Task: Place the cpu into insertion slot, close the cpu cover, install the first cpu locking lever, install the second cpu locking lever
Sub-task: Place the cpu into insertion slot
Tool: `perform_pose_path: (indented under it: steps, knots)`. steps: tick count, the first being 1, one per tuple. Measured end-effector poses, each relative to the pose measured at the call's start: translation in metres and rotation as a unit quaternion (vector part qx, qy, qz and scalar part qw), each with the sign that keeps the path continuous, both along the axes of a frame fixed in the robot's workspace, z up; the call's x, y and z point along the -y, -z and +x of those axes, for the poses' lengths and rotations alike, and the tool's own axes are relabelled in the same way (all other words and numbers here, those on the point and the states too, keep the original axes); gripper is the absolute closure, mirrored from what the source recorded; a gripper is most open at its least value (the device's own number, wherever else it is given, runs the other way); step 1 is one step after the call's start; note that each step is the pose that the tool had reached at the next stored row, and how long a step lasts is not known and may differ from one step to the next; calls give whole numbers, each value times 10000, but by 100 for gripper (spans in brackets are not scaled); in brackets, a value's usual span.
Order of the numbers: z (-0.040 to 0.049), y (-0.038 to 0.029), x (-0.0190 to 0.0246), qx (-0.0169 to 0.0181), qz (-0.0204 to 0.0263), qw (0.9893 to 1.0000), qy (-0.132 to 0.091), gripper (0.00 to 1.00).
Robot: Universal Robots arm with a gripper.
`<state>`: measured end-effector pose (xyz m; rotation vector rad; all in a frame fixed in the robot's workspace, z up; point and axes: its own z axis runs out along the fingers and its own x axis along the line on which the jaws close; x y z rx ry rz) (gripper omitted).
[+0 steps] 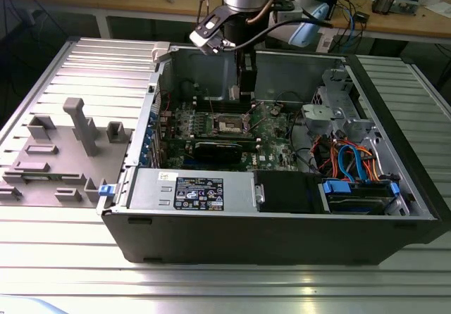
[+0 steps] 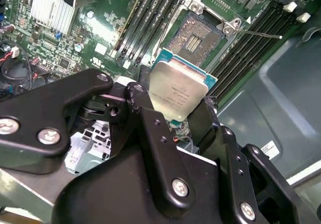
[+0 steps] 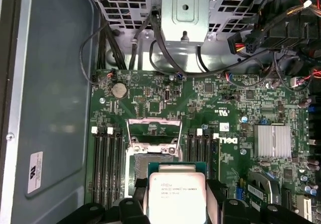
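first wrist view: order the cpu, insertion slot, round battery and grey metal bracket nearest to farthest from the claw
1. cpu, gripped in the claw.
2. insertion slot, just beyond the cpu.
3. round battery, farther across the board.
4. grey metal bracket, beyond the board's edge.

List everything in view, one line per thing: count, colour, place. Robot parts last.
computer case: one, dark grey, open on the metal table
circuit board: one, green, inside the case
insertion slot: one, dark, silvery rim, on the board, empty
cpu cover: one, silvery, raised beside the slot
cpu: one, silver-grey, held over the board near the slot
heatsink: one, silver, on the board
graphics card: one, black, on the board
fixture block: one, grey, table, the exterior view's left
end effector: one, black, shut on the cpu
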<state>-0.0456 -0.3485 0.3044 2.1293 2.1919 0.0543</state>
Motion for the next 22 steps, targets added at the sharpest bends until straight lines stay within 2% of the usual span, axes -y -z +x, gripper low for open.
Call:
perform_pose_path:
  steps: [3,5,7,8,22]
  knots:
    - [-4,41,1,-1,38,10000,2,46]
    - [-8,54,0,0,89,10000,2,46]
    - [-8,64,0,0,159,9999,4,46]
    - [-9,75,0,0,223,9998,8,46]
    - [-13,111,0,0,229,9997,12,46]
